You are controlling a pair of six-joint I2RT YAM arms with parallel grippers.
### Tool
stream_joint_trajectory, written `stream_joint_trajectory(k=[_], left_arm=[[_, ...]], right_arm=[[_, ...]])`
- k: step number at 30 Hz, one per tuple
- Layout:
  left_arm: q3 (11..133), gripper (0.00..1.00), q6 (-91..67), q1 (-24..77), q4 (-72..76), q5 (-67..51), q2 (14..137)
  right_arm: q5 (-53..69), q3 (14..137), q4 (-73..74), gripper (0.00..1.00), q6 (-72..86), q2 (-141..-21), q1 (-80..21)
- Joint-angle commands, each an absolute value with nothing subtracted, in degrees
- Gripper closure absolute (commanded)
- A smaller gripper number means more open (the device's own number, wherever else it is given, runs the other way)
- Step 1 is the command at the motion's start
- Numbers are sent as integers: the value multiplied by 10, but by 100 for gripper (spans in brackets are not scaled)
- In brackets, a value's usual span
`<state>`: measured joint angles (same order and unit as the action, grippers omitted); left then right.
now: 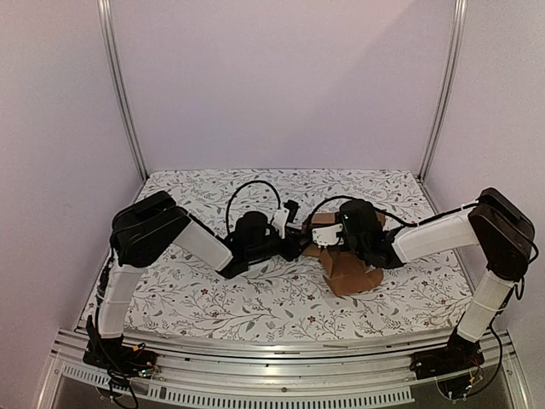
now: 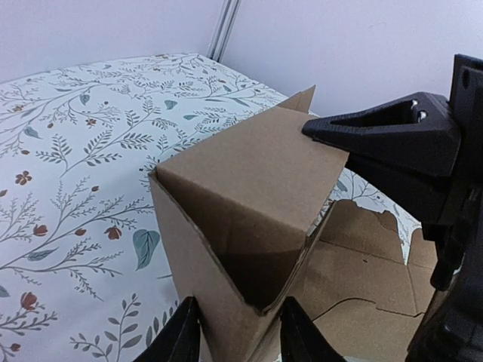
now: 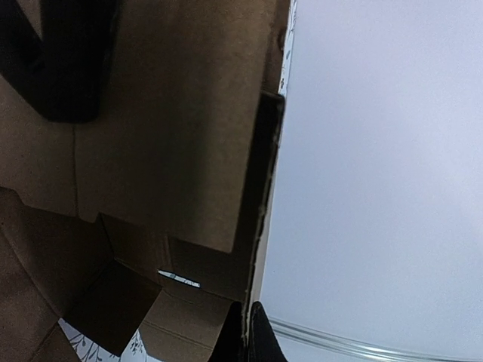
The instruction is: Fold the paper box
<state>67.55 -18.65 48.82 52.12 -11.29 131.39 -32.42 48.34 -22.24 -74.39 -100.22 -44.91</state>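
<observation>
The paper box (image 1: 349, 271) is plain brown cardboard, partly folded, lying at the middle of the table between both arms. In the left wrist view a raised, folded corner of the paper box (image 2: 249, 188) stands up, and my left gripper (image 2: 240, 308) has a finger pressed on each side of it. My left gripper (image 1: 296, 234) meets the box from the left. My right gripper (image 3: 253, 311) is shut on the thin edge of an upright wall of the box (image 3: 166, 151). That same right gripper (image 2: 377, 132) shows as black fingers pinching the box's top edge. Flat flaps (image 2: 362, 271) lie behind.
A floral cloth (image 1: 213, 290) covers the table. Metal frame posts (image 1: 123, 94) stand at the back corners, with plain walls close on three sides. A metal rail (image 1: 281, 375) runs along the near edge by the arm bases.
</observation>
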Motion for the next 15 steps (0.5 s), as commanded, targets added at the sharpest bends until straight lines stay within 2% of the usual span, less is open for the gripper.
stream_joint_trajectory(k=[1,5,9,12,15], left_arm=[[682,65,-211,481,592,-183,1302],[704,61,-188,483,569,-223,1308],[763,59,-139,500,457,-236,1320],[775,63,-113,511,425,-195,1323],[761,66,-118,513,457,-163,1325]], right_arm=[[-219,481,-139,99,-741,-1005,-475],[-220,494,-113,99,-730,-1000,-475],[-219,521,-80,99,-698,-993,-474],[-219,530,-61,99,-690,-991,-474],[-218,531,-49,99,-689,-990,-474]])
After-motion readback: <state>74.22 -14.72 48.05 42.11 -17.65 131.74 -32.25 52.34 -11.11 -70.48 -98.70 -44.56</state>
